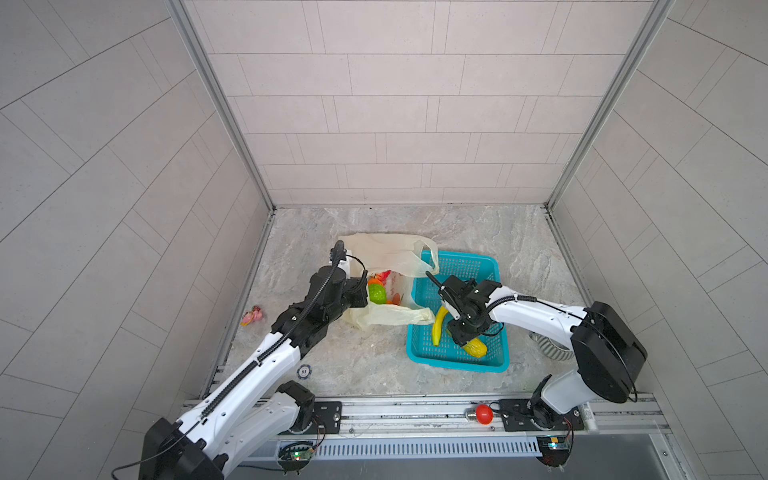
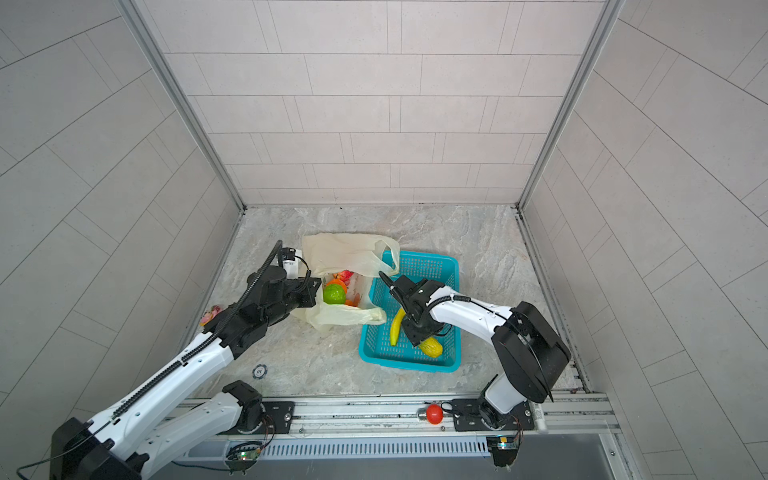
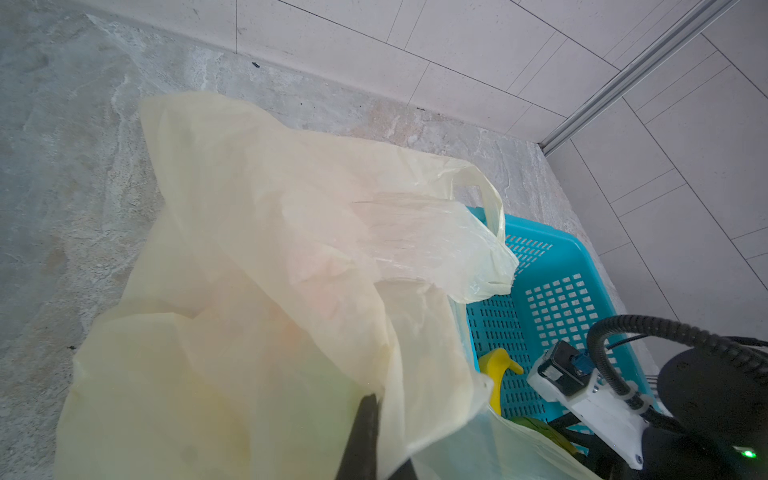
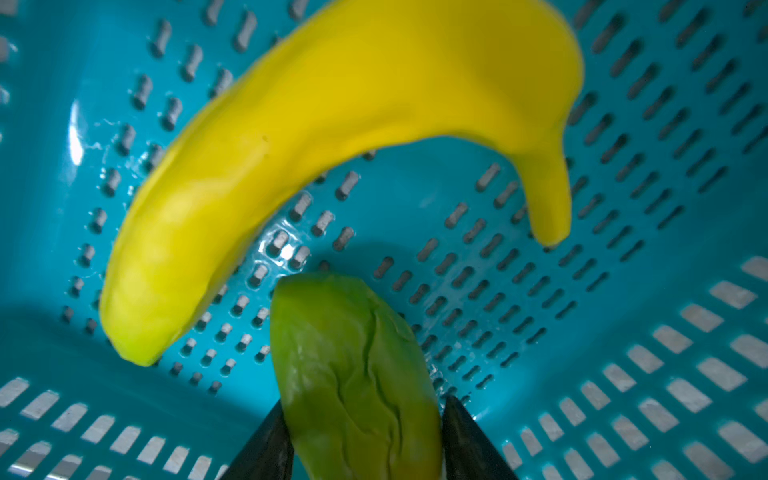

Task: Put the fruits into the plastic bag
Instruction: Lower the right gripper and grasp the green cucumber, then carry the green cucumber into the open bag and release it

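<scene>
The plastic bag is lying on the worktop just beside the teal basket, with one loop handle draping over the basket's rim. Its mouth is gaping towards the basket. Inside it a green round fruit is showing, with an orange fruit and a red fruit crowding against it; other pieces may be sitting deeper, but the film is hiding them.

Two fruits are waiting in the basket: the banana and the mango, lying near each other on its perforated floor but not touching.

The left gripper, on the bag's far side from the basket, is holding its fingers together on a fold of the bag's edge, which is propping the mouth open. The right gripper is reaching down inside the basket, its fingers pressing against the mango from both sides.

So the job is looking well past halfway. The mango is in hand but not yet lifted, and the banana is left after it.
</scene>
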Action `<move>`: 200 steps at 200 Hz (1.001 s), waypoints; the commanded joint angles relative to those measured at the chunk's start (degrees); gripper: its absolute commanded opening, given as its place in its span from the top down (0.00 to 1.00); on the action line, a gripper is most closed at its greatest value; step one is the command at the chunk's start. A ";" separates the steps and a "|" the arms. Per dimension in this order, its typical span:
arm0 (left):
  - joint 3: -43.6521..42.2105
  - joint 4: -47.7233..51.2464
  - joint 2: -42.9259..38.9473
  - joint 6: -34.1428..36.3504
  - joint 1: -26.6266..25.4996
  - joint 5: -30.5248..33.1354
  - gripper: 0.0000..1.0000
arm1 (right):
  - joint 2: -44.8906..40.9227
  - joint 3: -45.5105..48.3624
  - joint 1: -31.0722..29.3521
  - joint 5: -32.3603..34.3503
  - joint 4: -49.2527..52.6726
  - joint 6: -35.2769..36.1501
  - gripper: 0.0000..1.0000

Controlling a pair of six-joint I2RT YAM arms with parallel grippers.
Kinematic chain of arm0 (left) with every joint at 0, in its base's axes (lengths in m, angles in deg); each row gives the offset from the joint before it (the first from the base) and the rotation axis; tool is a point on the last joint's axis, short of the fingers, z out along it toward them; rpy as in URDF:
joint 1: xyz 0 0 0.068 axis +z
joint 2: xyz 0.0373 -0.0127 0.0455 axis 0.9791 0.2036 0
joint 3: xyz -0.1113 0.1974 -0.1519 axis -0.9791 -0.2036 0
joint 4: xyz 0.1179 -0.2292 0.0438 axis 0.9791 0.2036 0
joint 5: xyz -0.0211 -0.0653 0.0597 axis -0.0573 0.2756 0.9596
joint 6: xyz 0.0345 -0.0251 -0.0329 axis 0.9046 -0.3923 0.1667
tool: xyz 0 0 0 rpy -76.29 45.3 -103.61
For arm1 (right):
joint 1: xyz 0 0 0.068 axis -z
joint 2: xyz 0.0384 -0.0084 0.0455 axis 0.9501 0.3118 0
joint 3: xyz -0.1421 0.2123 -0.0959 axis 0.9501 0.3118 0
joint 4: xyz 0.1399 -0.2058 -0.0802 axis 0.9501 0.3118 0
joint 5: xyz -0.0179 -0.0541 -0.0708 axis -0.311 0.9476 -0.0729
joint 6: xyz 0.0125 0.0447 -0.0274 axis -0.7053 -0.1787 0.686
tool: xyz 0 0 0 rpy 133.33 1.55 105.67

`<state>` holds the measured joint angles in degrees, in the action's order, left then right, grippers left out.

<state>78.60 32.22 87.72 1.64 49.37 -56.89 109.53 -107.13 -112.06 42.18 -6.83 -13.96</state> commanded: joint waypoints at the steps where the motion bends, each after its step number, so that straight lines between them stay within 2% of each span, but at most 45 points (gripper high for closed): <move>1: 1.13 1.21 -0.99 0.26 0.14 0.84 1.00 | -0.15 1.18 -0.21 0.65 0.51 0.78 0.47; 13: 1.09 1.39 -1.23 0.28 0.11 0.97 1.00 | -0.33 1.65 -0.16 0.58 0.20 0.85 0.53; 24: 1.21 1.42 -1.42 0.27 0.12 0.97 1.00 | -0.59 1.86 0.05 0.75 0.06 0.97 0.66; 43: 1.47 1.59 -1.47 0.35 0.11 0.79 1.00 | -1.82 1.40 0.39 1.10 0.06 0.90 0.75; 67: 1.78 1.82 -1.39 0.52 0.12 0.40 1.00 | -5.45 -1.98 0.53 2.14 0.24 1.11 0.78; 101: 1.76 1.79 -1.57 0.37 0.06 -0.05 1.00 | -8.70 -11.51 0.49 3.53 -0.83 2.82 0.79; 138: 1.27 1.77 -2.06 -0.24 -0.01 -0.26 1.00 | -9.52 -15.46 -0.15 -1.02 -13.73 5.81 0.79; 151: 1.12 1.77 -2.23 -0.59 -0.10 -0.40 1.00 | -9.72 -14.66 -0.72 -3.48 -20.21 5.99 0.79; 164: 1.10 1.77 -2.39 -0.74 -0.13 -0.47 1.00 | -8.74 -14.36 -0.79 -8.79 -25.52 5.03 0.79; 200: 1.50 1.51 -2.11 -0.69 -0.47 -0.23 1.00 | -1.95 -15.02 -2.77 -19.93 -35.67 0.14 0.78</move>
<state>78.73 33.75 86.10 1.40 49.20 -57.11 103.43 -121.97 -113.22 31.65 -32.27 -10.87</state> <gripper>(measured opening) 0.046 0.310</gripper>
